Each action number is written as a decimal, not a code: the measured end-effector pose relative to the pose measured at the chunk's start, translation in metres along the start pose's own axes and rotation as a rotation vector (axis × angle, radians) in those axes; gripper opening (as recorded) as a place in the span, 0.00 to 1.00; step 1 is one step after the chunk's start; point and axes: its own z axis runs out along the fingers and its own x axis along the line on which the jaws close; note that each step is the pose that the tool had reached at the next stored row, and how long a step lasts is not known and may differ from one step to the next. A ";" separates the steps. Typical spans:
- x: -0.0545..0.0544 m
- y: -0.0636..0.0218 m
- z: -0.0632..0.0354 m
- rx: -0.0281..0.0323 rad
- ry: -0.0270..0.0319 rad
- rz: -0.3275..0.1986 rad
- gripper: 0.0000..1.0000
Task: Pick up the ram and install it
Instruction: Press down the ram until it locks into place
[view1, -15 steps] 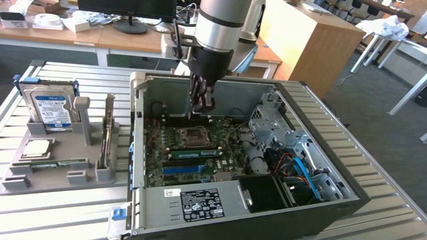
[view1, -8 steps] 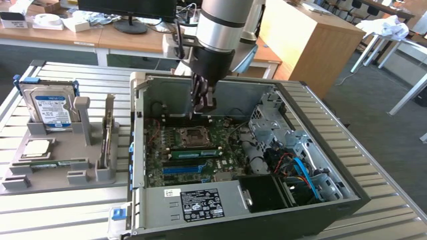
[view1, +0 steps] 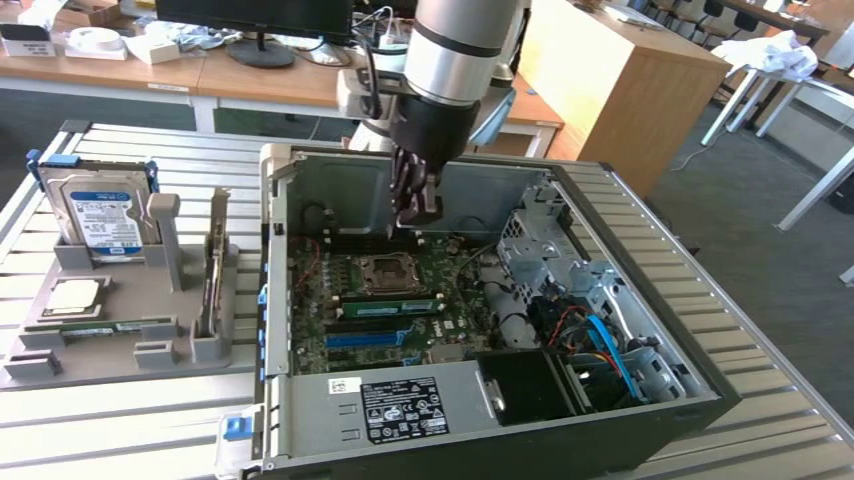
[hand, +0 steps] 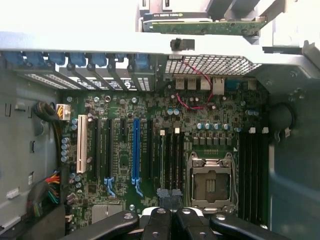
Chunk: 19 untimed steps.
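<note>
My gripper (view1: 419, 214) hangs inside the open computer case (view1: 607, 195), above the far part of the motherboard (view1: 400, 290). Its fingers are shut with nothing between them. In the wrist view the gripper (hand: 169, 212) hovers over the slots beside the empty processor socket (hand: 210, 182). One green ram stick (view1: 387, 303) stands in a motherboard slot next to that socket; from the wrist it is a thin green edge (hand: 162, 152). Another green ram stick (view1: 100, 327) lies flat in the grey fixture (view1: 134, 365) at the exterior view's left. A green board (hand: 210, 26) stands on edge beyond the case wall.
The fixture also carries a hard drive (view1: 104, 215), a square silver processor (view1: 74, 295) and an upright thin card (view1: 214, 275). A long blue slot (hand: 136, 150) and white slot (hand: 81, 145) run across the motherboard. Cables and drive bays (view1: 601, 330) crowd the exterior view's right.
</note>
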 end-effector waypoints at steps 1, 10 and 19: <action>0.000 -0.0015 -0.0001 0.0000 0.0000 0.000 0.10; 0.000 -0.0148 -0.0006 0.0000 0.0000 0.000 0.10; 0.000 -0.0255 -0.0010 0.0000 -0.0001 0.000 0.10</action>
